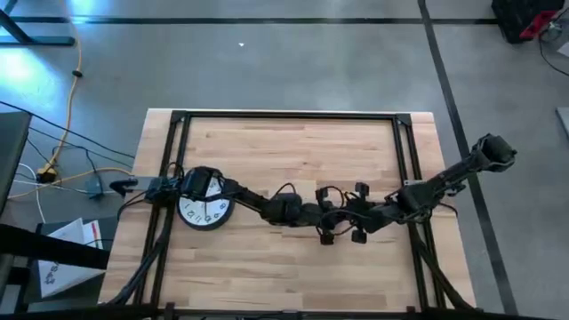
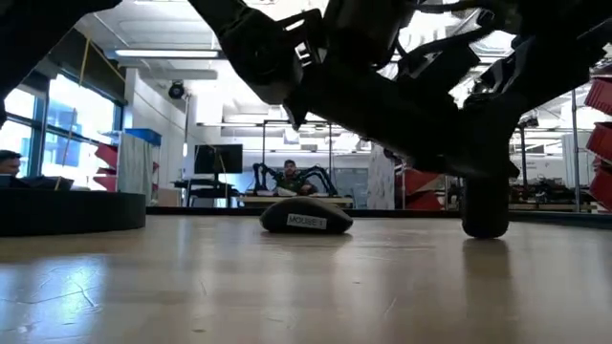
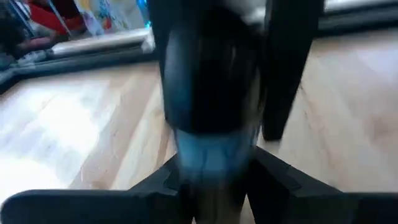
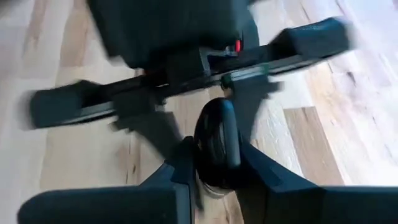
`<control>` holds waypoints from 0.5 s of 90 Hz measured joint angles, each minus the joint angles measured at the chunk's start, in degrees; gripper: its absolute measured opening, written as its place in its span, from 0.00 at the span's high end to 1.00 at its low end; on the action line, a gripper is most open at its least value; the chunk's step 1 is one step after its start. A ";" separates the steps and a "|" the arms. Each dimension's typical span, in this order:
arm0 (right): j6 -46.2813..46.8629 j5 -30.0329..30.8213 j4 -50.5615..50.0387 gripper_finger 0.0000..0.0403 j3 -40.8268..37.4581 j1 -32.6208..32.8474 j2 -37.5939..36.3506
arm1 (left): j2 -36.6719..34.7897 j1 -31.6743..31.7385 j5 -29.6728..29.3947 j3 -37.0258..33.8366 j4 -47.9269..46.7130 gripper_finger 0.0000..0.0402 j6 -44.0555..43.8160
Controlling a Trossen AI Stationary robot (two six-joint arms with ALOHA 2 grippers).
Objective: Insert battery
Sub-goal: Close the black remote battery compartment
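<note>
Only the low view shows the mouse (image 2: 306,218): flat on the table (image 2: 316,287), right of the clock (image 2: 67,212), long axis crosswise, label toward the camera. From above, the arms cover it. The right gripper (image 4: 217,163) pinches a dark rounded piece (image 4: 216,127). Whether the left gripper (image 1: 331,216) grips cannot be told.

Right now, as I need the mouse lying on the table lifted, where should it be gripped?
Probably grip the mouse across its flanks, coming straight down from above: it lies as a low dome, flat on the table, so only the sides offer the jaws purchase. The left gripper and right gripper, shut on a dark rounded piece, meet above mid-table.
</note>
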 joint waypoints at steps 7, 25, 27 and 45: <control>-0.33 0.33 0.74 0.89 -0.05 -0.02 0.39 | 0.05 0.00 0.13 -0.04 -0.36 0.64 -0.84; -1.22 -0.06 1.08 0.89 -0.14 -0.20 0.20 | -0.39 0.08 0.31 -0.06 -1.08 0.56 -0.21; -1.24 -0.10 1.08 0.89 -0.14 -0.30 0.20 | -0.54 0.04 0.30 -0.06 -0.85 0.56 0.09; 0.65 0.34 1.18 0.89 -0.18 -0.46 0.00 | -2.91 -0.30 -0.79 -0.11 -5.57 0.56 1.69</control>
